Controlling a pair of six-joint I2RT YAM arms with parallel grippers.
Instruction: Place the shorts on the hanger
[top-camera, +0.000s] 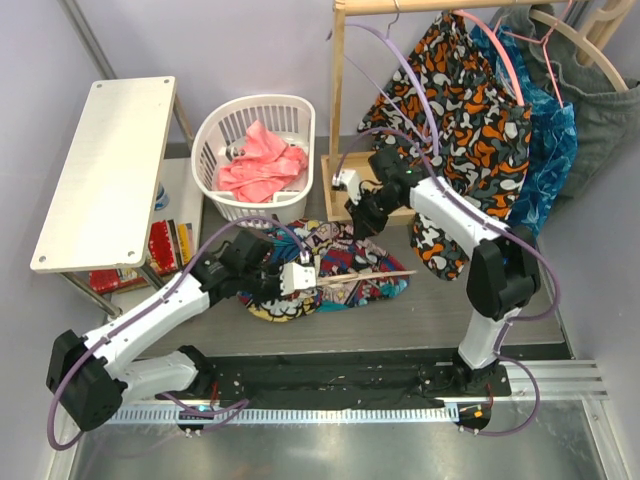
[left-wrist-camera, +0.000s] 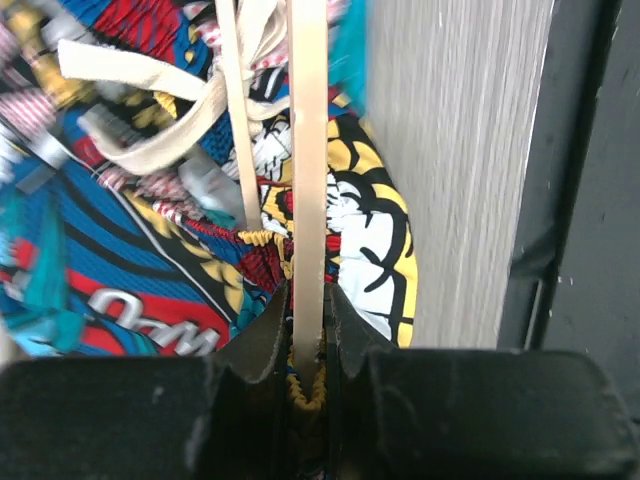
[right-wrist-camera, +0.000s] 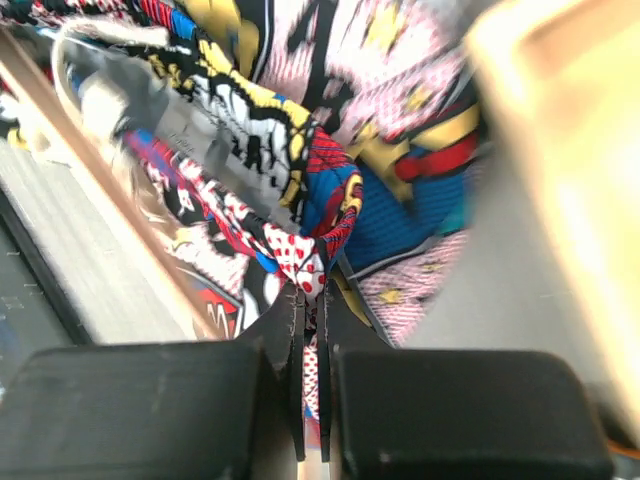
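Top view: the shorts (top-camera: 345, 255) lie bunched on the bench (top-camera: 450, 310) between the two arms, and the hanger (top-camera: 370, 275) lies flat across them, its tip poking out to the right. The left gripper (top-camera: 312, 280) is at the hanger's left part. The right gripper (top-camera: 357, 225) is down on the far edge of the cloth. I judge the step to be getting the cloth over the hanger's bar. One arm should hold the wood steady while the other lifts and carries the cloth, so only one thing moves at a time.

Left wrist view: the left gripper pinches the wooden hanger edge-on. A bit of yellow elastic waistband looks caught under it between the jaws. Cloth pinned there would probably resist any pull from the other side, so the pull should be gentle. The white drawstring (left-wrist-camera: 150, 150) lies loose across the thin lower bar and could snag.

Right wrist view: the right gripper is pressed together on a small raised fold of the shorts. The bite looks shallow, so a slow, mostly upward lift seems safer than a sideways tug. A blurred pale shape on the right is too soft to name
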